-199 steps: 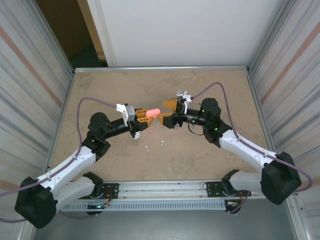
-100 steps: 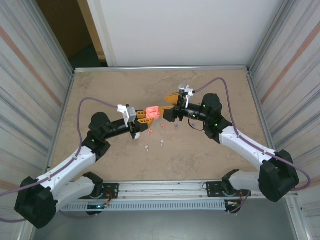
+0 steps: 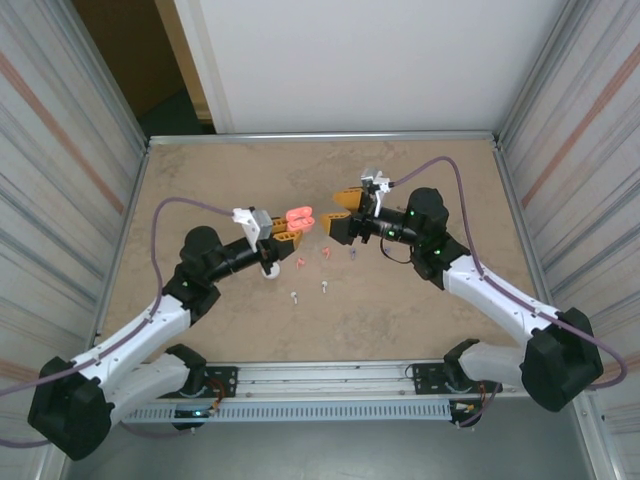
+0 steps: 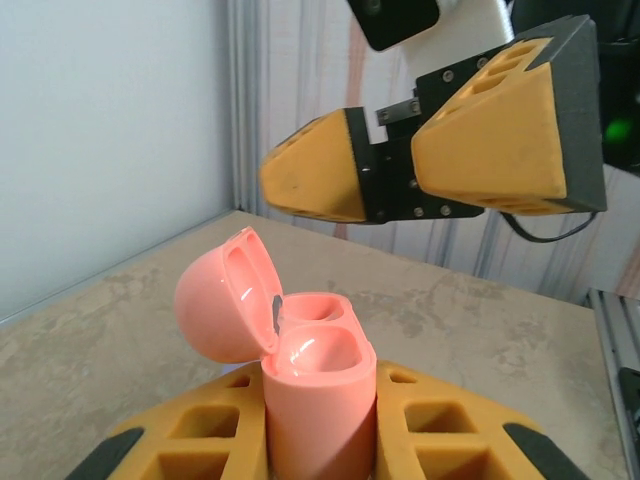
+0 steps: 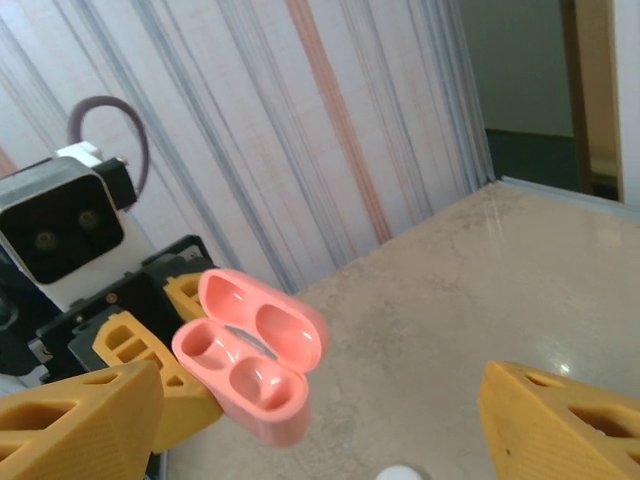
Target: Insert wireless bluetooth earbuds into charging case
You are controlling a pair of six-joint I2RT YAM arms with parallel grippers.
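A pink charging case (image 3: 299,216) stands upright with its lid swung open, and my left gripper (image 3: 291,232) is shut on its lower body. In the left wrist view the case (image 4: 316,375) rises between the orange fingers (image 4: 430,430), both wells bare. My right gripper (image 3: 329,215) hovers open just right of the case, apart from it. From the right wrist the open case (image 5: 248,368) sits ahead of my right gripper (image 5: 320,430). On the table lie pink earbuds (image 3: 300,263), a purple earbud (image 3: 352,253) and white earbuds (image 3: 295,297).
The tan table (image 3: 230,180) is fenced by ribbed metal walls (image 3: 60,150) left and right and a white panel at the back. A rail runs along the near edge. A small white rounded thing (image 5: 400,472) shows at the bottom of the right wrist view.
The right gripper has barely moved. The case's lid, closed a second ago, now stands open. The left gripper has lowered the case a little.
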